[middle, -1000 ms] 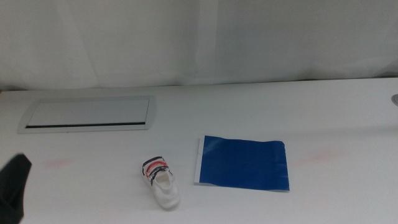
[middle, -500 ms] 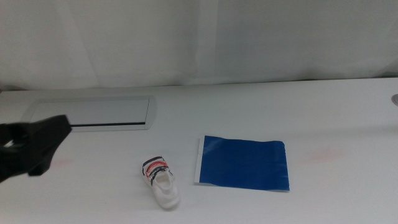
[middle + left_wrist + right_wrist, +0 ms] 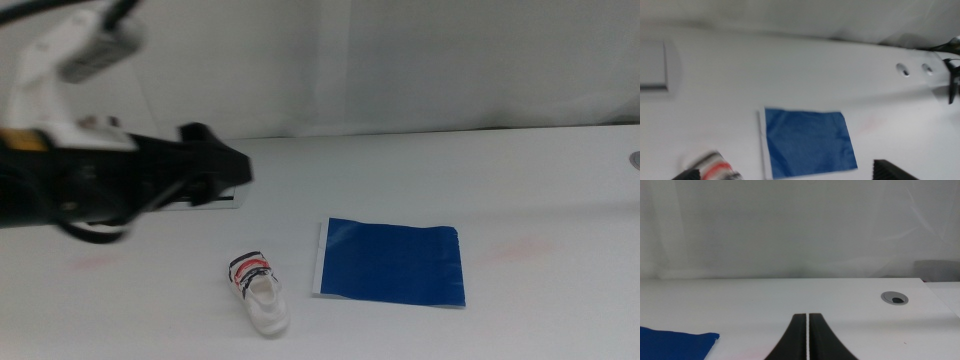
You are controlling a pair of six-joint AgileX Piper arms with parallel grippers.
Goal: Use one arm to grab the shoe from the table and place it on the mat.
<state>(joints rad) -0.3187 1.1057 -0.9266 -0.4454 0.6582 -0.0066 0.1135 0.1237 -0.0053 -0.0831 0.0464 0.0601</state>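
Left pincer (image 3: 235, 168): open, above the surface (image 3: 520, 170), far-left of shoe (image 3: 260, 293).
Right pincer (image 3: 806, 335): closed, waiting at right.
Mat (image 3: 390, 262): just right of shoe.

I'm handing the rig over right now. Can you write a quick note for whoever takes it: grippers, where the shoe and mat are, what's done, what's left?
Left gripper: open, in the air over the table, short of the shoe.
Right gripper: shut, waiting low at the table's right side.
Shoe: lying on the table just left of the mat, apart from it, untouched.
Mat: flat, nothing on it.
Done: left arm is out over the table.
Left: grasp, lift, place on mat.
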